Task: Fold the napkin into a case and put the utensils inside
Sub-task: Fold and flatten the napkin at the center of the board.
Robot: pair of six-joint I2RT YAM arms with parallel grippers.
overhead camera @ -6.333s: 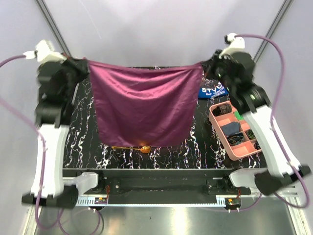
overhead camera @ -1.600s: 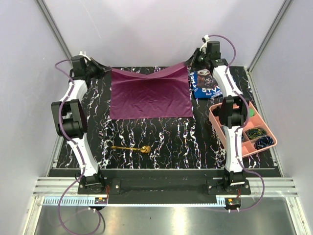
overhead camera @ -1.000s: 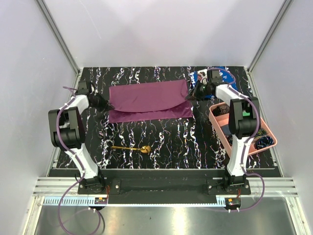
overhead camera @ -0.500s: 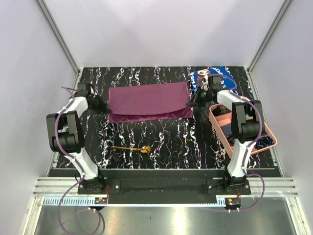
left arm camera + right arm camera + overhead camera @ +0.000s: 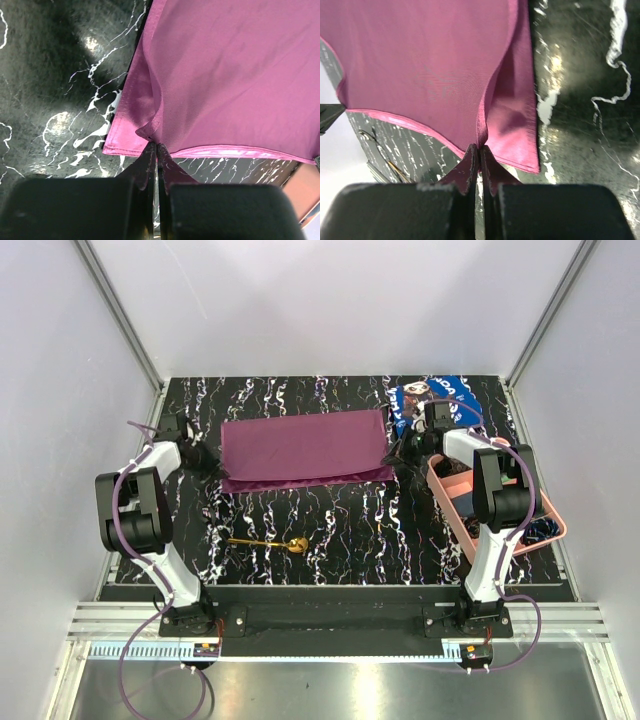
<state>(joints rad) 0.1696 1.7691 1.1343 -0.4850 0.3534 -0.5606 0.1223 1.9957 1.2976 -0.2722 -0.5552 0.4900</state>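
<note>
The plum-purple napkin (image 5: 303,449) lies folded in half on the black marbled table, its top layer drawn toward the near edge. My left gripper (image 5: 213,468) is shut on the napkin's near-left corner (image 5: 150,131), pinching the upper layer. My right gripper (image 5: 395,455) is shut on the near-right corner (image 5: 482,135) the same way. The lower layer's hem (image 5: 225,151) shows past the top layer. A small gold spoon (image 5: 268,543) lies on the table nearer the arm bases, apart from the cloth, its handle visible (image 5: 395,167) in the right wrist view.
A blue cloth with white lettering (image 5: 432,400) lies at the back right. A pink compartment tray (image 5: 455,505) holding small items sits at the right edge, close beside my right arm.
Both grippers carried the napkin's far edge over and down toward the near edge, folding it in half. In the last half second they moved slightly nearer, flattening the top layer.
</note>
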